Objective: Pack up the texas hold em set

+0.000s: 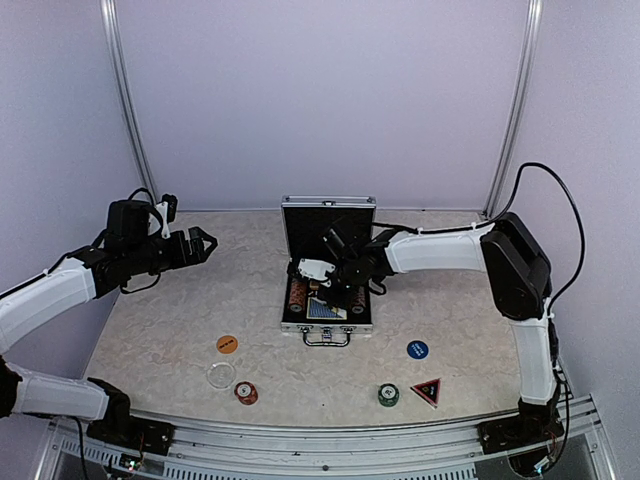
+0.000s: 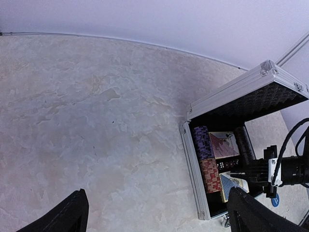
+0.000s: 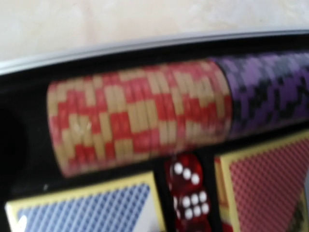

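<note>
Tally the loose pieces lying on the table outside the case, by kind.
Round discs: 3 (orange disc, clear disc, blue disc)
Chip stacks: 2 (red chip stack, green chip stack)
Triangle marker: 1
Total: 6

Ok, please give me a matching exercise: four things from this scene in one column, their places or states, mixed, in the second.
1. small orange round disc
2. green chip stack
3. blue-backed card deck
4. left hand

A. inside the open silver aluminium case
B. on the table, beside the red-black triangle marker
C. on the table, beside the clear round disc
D. open, raised above the table

Pairs: 1-C, 2-B, 3-A, 4-D
</note>
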